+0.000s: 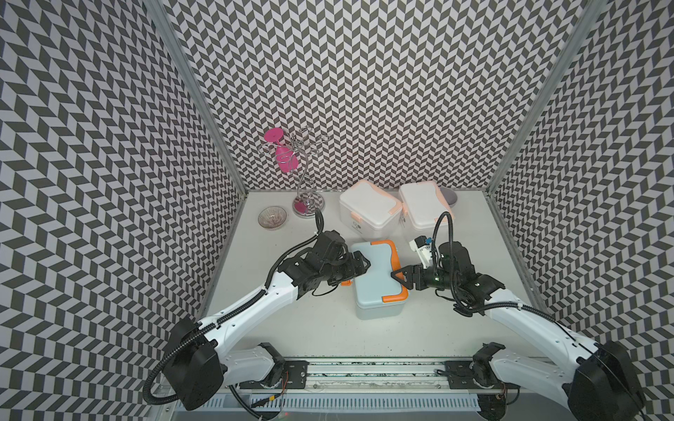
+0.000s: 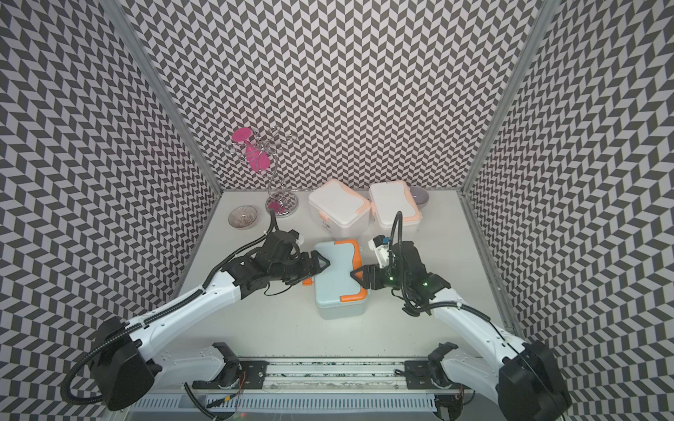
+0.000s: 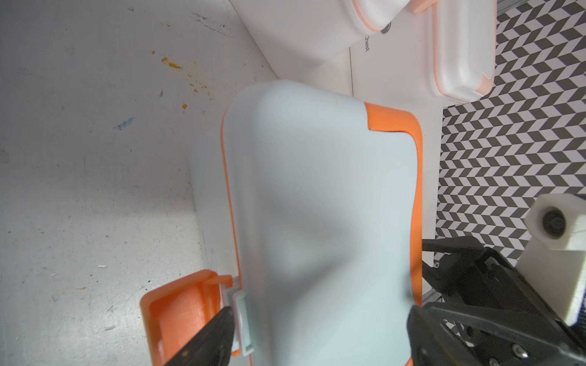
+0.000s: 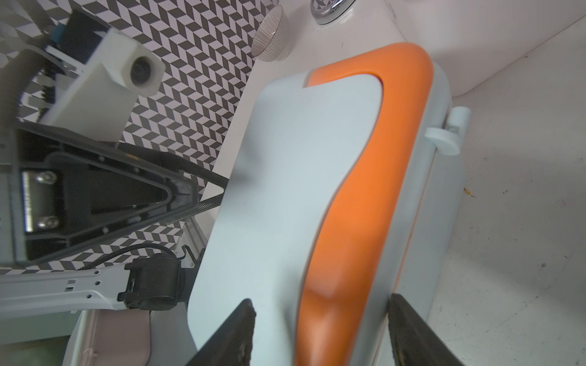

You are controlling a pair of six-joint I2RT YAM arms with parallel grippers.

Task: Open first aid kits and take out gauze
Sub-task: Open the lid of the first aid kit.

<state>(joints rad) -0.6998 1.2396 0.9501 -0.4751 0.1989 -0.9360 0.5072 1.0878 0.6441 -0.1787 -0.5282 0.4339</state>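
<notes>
The blue kit (image 1: 377, 277), white kits (image 1: 368, 211) behind, sits under my spread left tool (image 1: 361, 269); my right tool's (image 1: 399, 280) pinch I can't tell.

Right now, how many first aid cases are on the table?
3. The pale blue plastic case with orange trim sits centre; two white plastic cases with peach trim stand behind it.

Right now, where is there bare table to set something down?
Free: the front strip between the blue kit and the rail; the patch between the glass bowl and left arm. Crowded: back wall, where white kits, grey bowl and wire stand cluster.
</notes>
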